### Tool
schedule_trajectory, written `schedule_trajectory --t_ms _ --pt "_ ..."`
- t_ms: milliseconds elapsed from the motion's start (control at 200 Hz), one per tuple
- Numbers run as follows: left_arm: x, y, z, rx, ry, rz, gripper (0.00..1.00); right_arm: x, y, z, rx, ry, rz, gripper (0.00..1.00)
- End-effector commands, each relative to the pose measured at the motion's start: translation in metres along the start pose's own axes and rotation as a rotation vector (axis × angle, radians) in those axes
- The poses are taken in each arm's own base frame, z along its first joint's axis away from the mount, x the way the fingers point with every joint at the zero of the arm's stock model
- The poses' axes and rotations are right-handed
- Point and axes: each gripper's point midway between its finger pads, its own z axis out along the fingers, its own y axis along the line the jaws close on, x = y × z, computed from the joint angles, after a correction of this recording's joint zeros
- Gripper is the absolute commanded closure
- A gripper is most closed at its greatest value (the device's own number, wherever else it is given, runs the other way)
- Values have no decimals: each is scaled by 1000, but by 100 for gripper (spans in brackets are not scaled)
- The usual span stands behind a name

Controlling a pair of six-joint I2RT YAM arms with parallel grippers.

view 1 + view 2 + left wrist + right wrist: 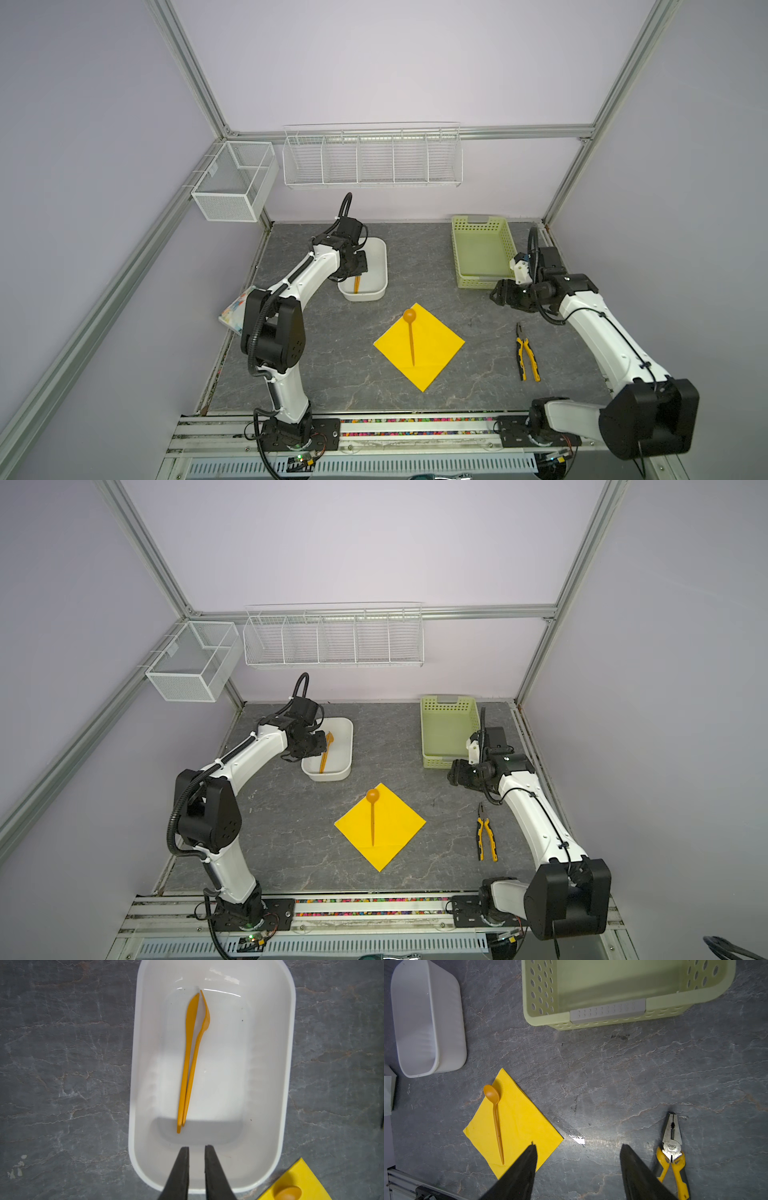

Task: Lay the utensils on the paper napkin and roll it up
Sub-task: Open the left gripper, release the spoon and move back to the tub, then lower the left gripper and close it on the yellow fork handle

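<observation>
Yellow paper napkin [436, 349] lies as a diamond in the lower middle of both top views, on the grey desk [332, 374]. One orange spoon [411, 338] lies along it already. Higher in the frame, the white tub [288, 1064] holds a knife [191, 1022] and a fork [197, 1047], side by side and touching. The left hand [197, 1147] hangs over the tub, its fingers almost together with a narrow gap, holding nothing. The right hand [578, 1146], at middle right, stands wide apart and empty. I judge two utensils and the rolling are left.
</observation>
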Motion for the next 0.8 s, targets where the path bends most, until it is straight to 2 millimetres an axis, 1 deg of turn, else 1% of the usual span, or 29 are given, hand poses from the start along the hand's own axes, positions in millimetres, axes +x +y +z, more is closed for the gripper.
schedule_trajectory --t_ms 0,170,470,800 --pt "-10 0 8 -3 7 39 85 0 0 -3 29 15 13 33" --pt "-16 0 29 4 35 38 87 -3 2 -2 43 23 5 33" --pt "-25 -3 60 -2 65 31 87 -9 8 4 47 42 -15 33" --pt "-26 -1 85 -14 100 31 87 -12 9 13 53 63 -19 33"
